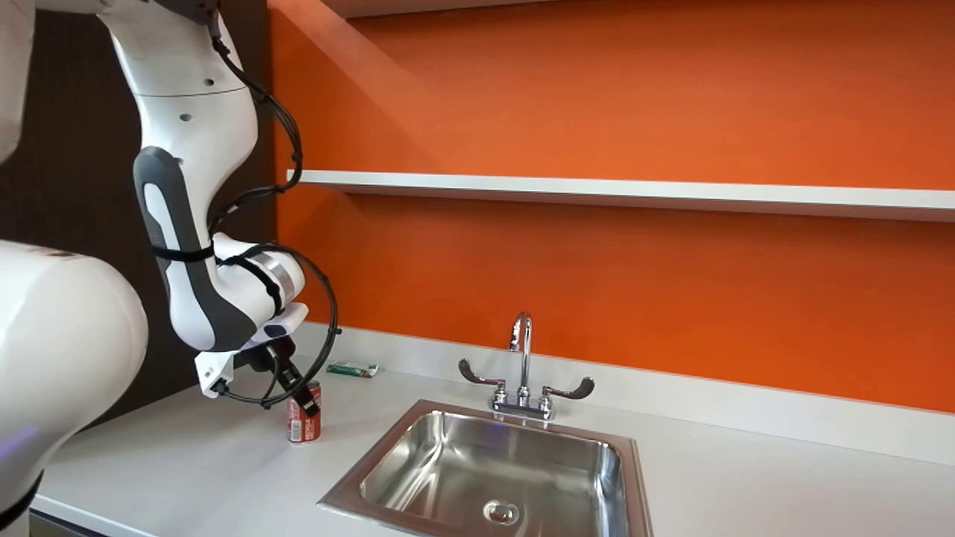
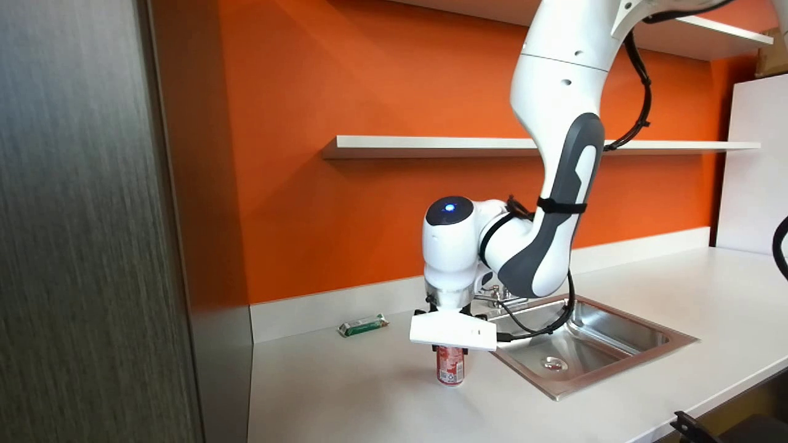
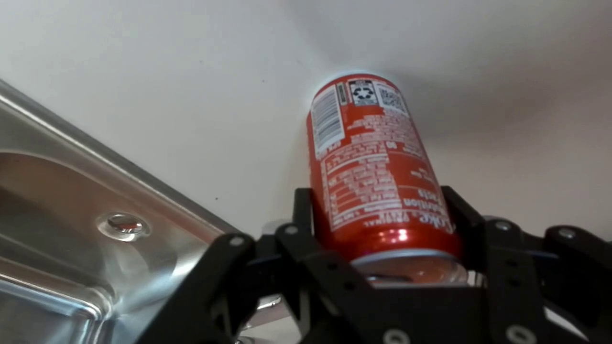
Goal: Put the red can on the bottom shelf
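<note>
The red can stands upright on the white counter, left of the sink. It also shows in an exterior view and, large, in the wrist view. My gripper has one black finger against each side of the can near its silvery top, with no gap seen. In an exterior view the gripper reaches down over the can's upper part; the white wrist piece hides the can's top in an exterior view. The bottom shelf is a long white board on the orange wall, above the gripper; it also shows here.
A steel sink lies beside the can, with a faucet and two lever handles behind it. A green packet lies near the wall. A dark panel borders the counter. A higher shelf is partly visible.
</note>
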Controlling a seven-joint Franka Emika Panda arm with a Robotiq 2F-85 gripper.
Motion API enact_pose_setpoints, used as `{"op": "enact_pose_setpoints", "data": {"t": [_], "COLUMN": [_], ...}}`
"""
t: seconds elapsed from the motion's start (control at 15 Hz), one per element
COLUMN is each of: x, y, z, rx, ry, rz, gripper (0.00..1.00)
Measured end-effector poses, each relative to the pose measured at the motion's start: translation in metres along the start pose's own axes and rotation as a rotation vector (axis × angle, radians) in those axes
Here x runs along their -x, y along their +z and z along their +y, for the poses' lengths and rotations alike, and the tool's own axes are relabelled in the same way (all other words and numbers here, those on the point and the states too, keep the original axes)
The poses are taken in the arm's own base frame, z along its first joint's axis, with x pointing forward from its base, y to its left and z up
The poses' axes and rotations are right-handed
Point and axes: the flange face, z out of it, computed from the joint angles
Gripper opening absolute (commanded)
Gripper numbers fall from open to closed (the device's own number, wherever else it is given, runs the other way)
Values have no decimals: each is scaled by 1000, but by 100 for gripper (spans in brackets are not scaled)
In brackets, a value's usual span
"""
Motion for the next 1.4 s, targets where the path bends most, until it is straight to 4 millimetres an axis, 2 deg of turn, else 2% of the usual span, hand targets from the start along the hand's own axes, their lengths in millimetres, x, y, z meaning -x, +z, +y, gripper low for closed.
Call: {"op": "enact_pose_setpoints", "data": {"t": [0.8, 1.13, 1.4], "x": [-8, -19, -22], "y": [-3, -27, -52], "z": [-7, -8, 0], "rx": [-18, -57, -84], "ry": [13, 30, 29], "rz": [21, 42, 47], "gripper": [38, 38, 38]}}
